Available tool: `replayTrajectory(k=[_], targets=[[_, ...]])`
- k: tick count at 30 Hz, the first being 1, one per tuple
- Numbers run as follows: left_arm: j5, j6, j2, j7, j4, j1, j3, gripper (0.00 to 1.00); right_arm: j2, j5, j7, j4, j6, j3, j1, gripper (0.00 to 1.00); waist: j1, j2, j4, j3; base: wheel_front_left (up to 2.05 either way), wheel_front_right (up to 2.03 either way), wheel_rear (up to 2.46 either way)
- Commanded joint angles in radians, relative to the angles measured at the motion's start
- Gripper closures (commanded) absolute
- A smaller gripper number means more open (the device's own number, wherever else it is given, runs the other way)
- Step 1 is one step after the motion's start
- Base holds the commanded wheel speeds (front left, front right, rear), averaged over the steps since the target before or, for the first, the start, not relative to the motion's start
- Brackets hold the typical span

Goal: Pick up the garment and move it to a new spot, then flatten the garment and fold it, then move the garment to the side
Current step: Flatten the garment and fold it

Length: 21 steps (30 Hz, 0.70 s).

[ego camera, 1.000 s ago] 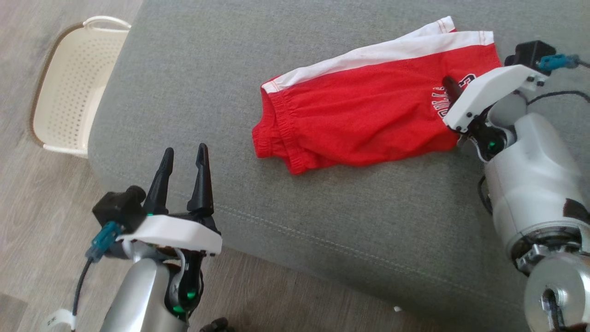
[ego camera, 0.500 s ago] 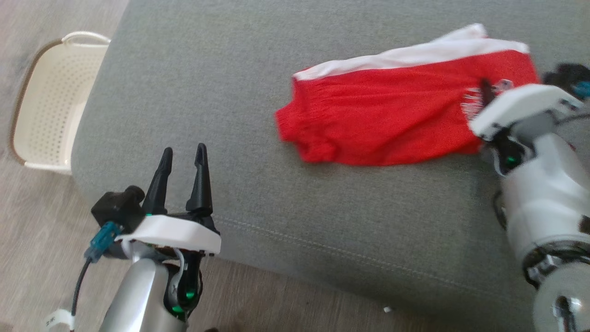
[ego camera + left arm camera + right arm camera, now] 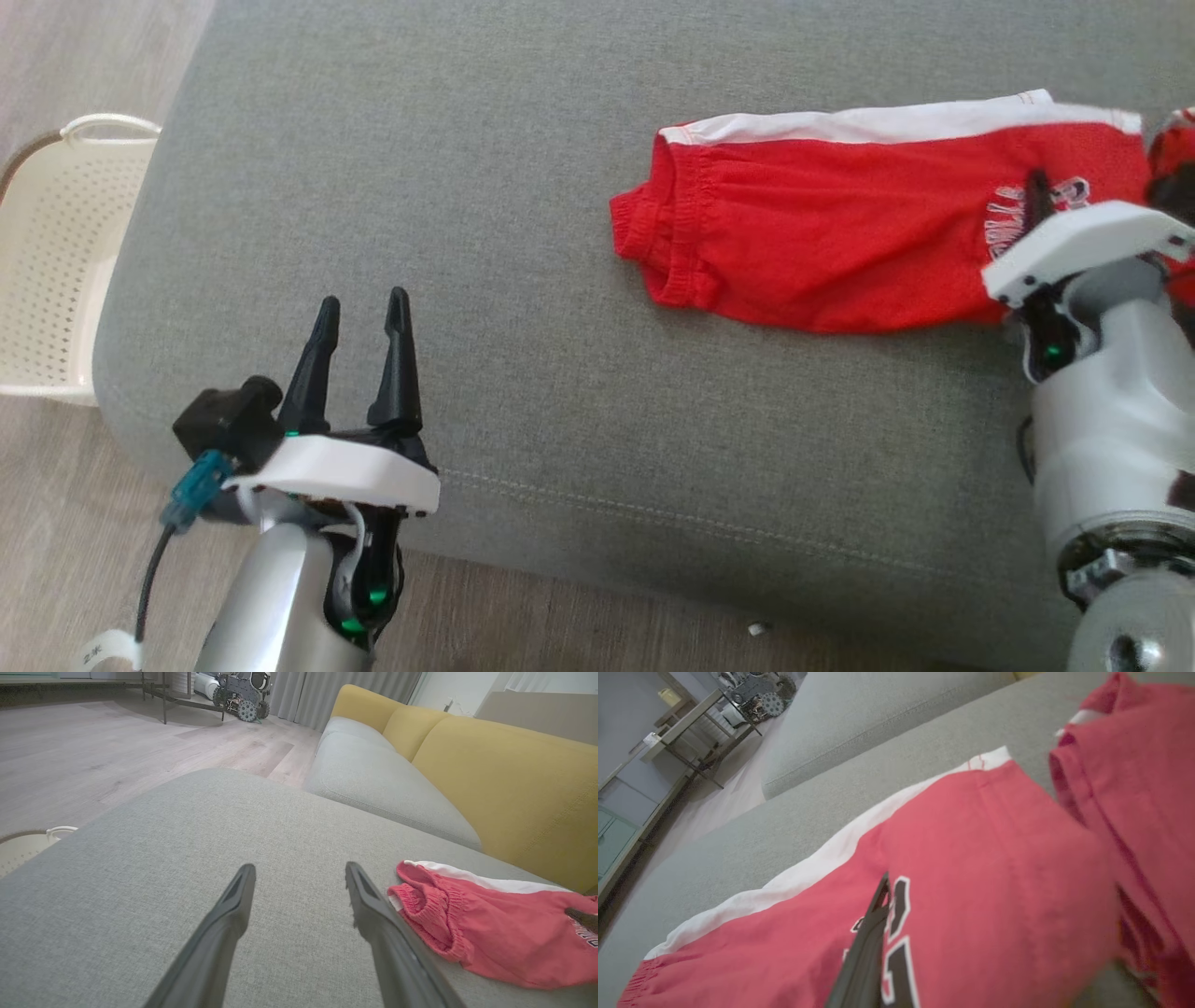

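Here right gripper [image 3: 1036, 191] clamps the garment [image 3: 822, 243]; left gripper [image 3: 362, 313] gapes empty over the cushion [image 3: 560, 420] near its front edge.

Red garment [image 3: 840, 252], white-striped, on grey cushion [image 3: 467, 233].

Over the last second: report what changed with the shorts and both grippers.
The right gripper, shut on the red shorts by the lettering, dragged them across the grey cushion toward the robot's right; the head view swung too. Unchanged: that grip holds, the left gripper stays open and empty, the basket sits on the floor.
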Motion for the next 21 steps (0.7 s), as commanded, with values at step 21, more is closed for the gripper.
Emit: replayTrajectory(k=[21], targets=[[0.011, -0.007, 0.012, -0.012, -0.026, 0.005, 0.061, 0.00, 0.058, 0.379, 0.055, -0.426, -0.001, 0.728, 0.189, 1.00, 0.0000, 0.0000, 0.045, -0.051, 0.00, 0.00, 0.00]])
